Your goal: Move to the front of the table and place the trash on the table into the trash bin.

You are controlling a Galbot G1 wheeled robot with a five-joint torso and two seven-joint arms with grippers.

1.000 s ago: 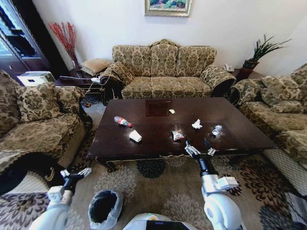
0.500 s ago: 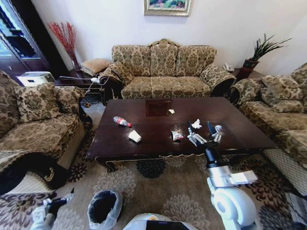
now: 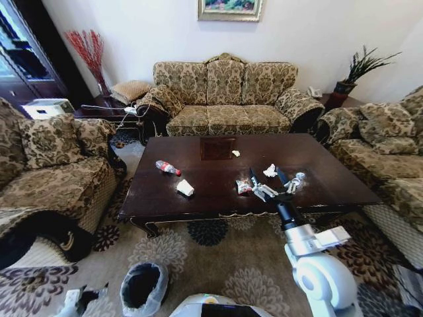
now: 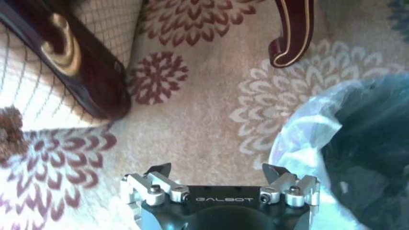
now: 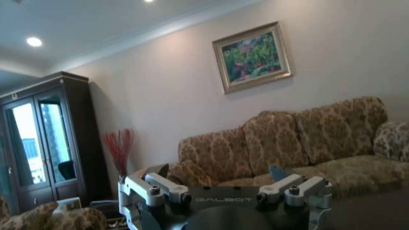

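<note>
The dark glossy table carries the trash: a clear bottle with a red label, a crumpled white tissue, a red-and-white snack wrapper, another tissue, a small silvery cup and a pale scrap. My right gripper hovers open over the table's front part, between the wrapper and the cup, holding nothing. Low at my left, the left gripper is open over the carpet, beside the trash bin with its white liner.
Patterned sofas stand on the left, the far side and the right of the table. A curved table leg and a sofa's dark wooden base lie near the left gripper. Flowered carpet spreads in front.
My right gripper rose from the table's front edge to over the tabletop, then shifted left toward the snack wrapper. The left arm dropped toward the picture's lower edge.
</note>
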